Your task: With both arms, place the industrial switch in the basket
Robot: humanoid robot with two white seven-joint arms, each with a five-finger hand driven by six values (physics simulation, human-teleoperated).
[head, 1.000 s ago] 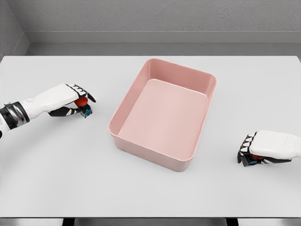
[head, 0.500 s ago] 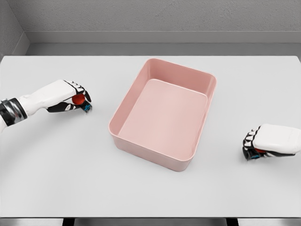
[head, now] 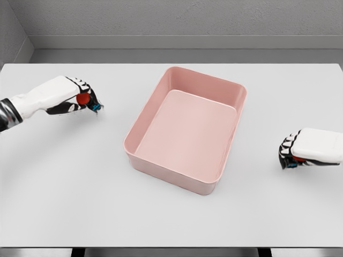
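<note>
On your far left, the left robot hand [head: 75,99] reaches in from the picture's left edge with its fingers curled around an industrial switch [head: 86,100]; you can see the red button of that switch between the fingers and a bit of blue at the fingertips. Whether the switch is touching the white surface [head: 64,187] or held just above it, you cannot tell from this view. Moving toward the middle, you find the pink basket [head: 140,126], a rectangular tub turned at a slight angle, sitting on the surface with nothing inside it. It lies well apart from both hands, roughly between them. Over at your right edge, the right robot hand [head: 305,154] comes in from the right, palm down, with its fingers closed over a second switch [head: 298,160]; only a sliver of red and a touch of blue show beneath the white shell of the hand, low near the surface. Both switches are in the hands' grip, outside the basket, one on either side of it.
</note>
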